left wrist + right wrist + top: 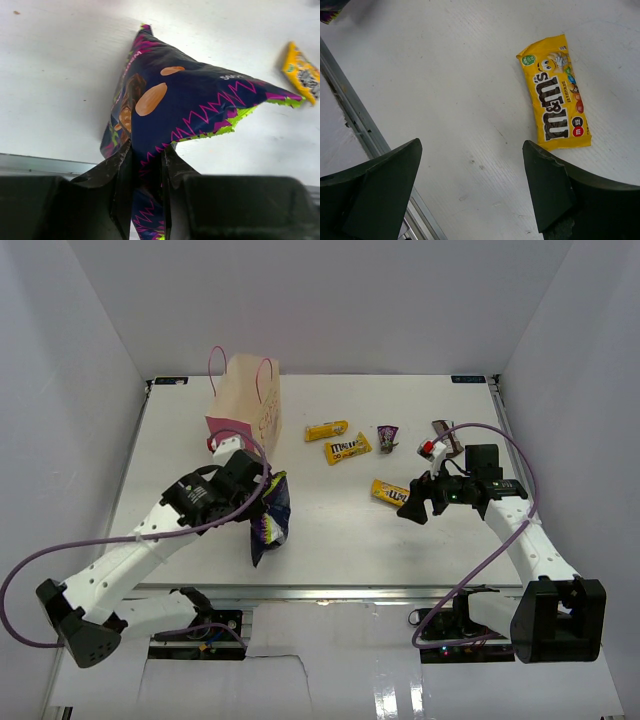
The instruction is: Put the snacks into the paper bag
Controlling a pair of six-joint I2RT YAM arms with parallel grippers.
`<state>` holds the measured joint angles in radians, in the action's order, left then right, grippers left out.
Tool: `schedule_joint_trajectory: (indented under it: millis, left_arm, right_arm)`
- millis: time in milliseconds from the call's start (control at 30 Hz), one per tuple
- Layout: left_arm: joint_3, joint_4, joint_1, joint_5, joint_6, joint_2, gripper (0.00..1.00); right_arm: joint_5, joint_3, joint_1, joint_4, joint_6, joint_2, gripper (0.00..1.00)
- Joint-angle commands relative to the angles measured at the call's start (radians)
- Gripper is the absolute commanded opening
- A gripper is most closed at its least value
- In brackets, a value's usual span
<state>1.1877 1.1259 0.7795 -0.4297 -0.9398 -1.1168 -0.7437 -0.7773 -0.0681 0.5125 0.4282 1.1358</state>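
The left end effector [263, 490] is pressed together on the purple chip bag [271, 517], pinching a crumpled fold of its edge. In the left wrist view the dark fingers [117, 175] clamp the foil from both sides, and the bag [190, 100] fans out away from them toward the counter [330, 540]. Whether the bag's far tip touches the surface cannot be told. The bag hangs at the near left of the counter, just in front of the pink paper bag [245, 405], which stands upright at the far left with its loop handles up.

The right end effector [416, 504] is spread wide and holds nothing. In the right wrist view its two fingers [385, 185] stand well apart above bare counter, and one yellow candy packet [557, 100] lies flat just beyond the right-hand finger. From above, that packet [388, 490] lies just to the left of the end effector.

Two more yellow packets [347, 448] lie side by side near the middle of the far half, right of the paper bag. The tiny purple wrapper [388, 437] sits just right of them. The dark brown bar [441, 428] lies farther right, partly crossed by the arm's cable
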Motion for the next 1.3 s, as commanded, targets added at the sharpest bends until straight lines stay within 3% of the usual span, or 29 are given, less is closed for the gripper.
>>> schedule_joint_trajectory:
  millis: [0,233,467,600,800,1033,1267]
  left_arm:
    - [0.004,-0.129,-0.026,0.045,0.024,0.077,0.00]
    - [0.125,-0.227,-0.039,0.066,0.091,0.118,0.00]
    - [0.542,-0.186,-0.049,-0.003,0.255,-0.052,0.00]
    - [0.859,-0.175,-0.051,-0.038,0.351,-0.168,0.00]
    - [1.195,-0.323,-0.054,-0.075,0.562,-0.343,0.00]
    - [1.187,-0.596,-0.054,-0.191,0.811,-0.373,0.00]
    - [1.195,-0.756,-0.083,-0.271,1.062,-0.432,0.00]
  right_arm:
    - [-0.016,-0.013,0.010,-0.026,0.000,-0.011,0.87]
    - [-0.009,-0.020,0.017,-0.026,0.006,-0.008,0.87]
    - [-0.005,-0.020,0.025,-0.025,0.012,-0.005,0.87]
    - [-0.005,-0.020,0.030,-0.028,0.015,-0.004,0.87]
    - [-0.008,-0.020,0.034,-0.026,0.023,-0.001,0.87]
    - [-0.005,-0.020,0.047,-0.026,0.029,-0.007,0.87]
    - [-0.008,-0.010,0.056,-0.028,0.032,-0.008,0.87]
